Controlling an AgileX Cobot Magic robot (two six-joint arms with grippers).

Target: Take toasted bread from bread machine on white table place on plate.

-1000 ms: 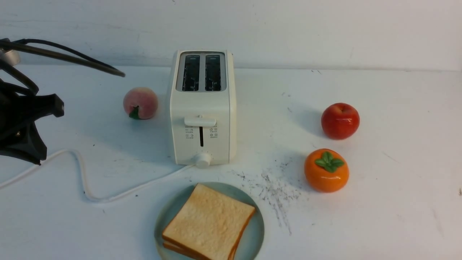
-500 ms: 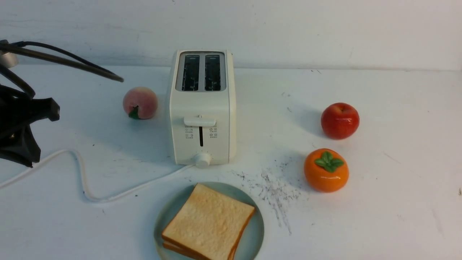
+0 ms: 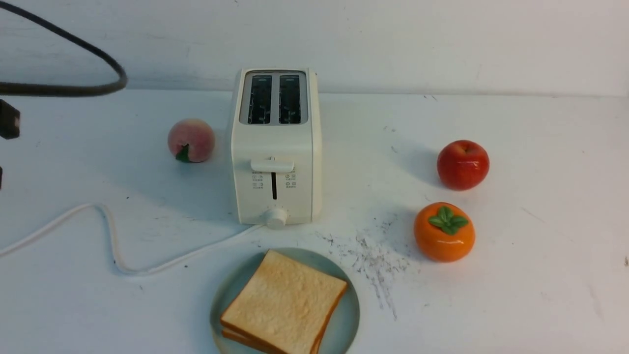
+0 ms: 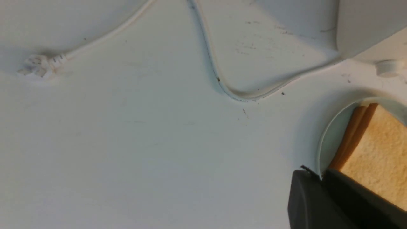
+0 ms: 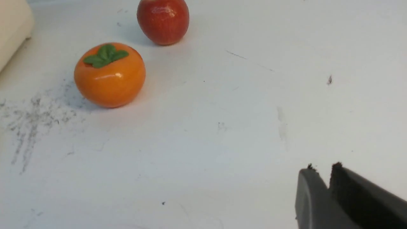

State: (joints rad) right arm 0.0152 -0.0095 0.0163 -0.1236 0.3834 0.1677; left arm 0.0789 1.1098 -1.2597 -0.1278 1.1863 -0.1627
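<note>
Cord (image 3: pixel 113 246) snakes across the white table (image 3: pixel 540 196) to the bread machine (image 3: pixel 275 147), a peach (image 3: pixel 191 140) beside it. Nearer, both slices of toasted bread (image 3: pixel 285 302) lie stacked on the plate (image 3: pixel 346 314). Farther right sit an apple (image 3: pixel 463 164) and persimmon (image 3: pixel 444 231). Left claw (image 4: pixel 321 176) and right claw (image 5: pixel 322 173) are nearly closed, empty.
</note>
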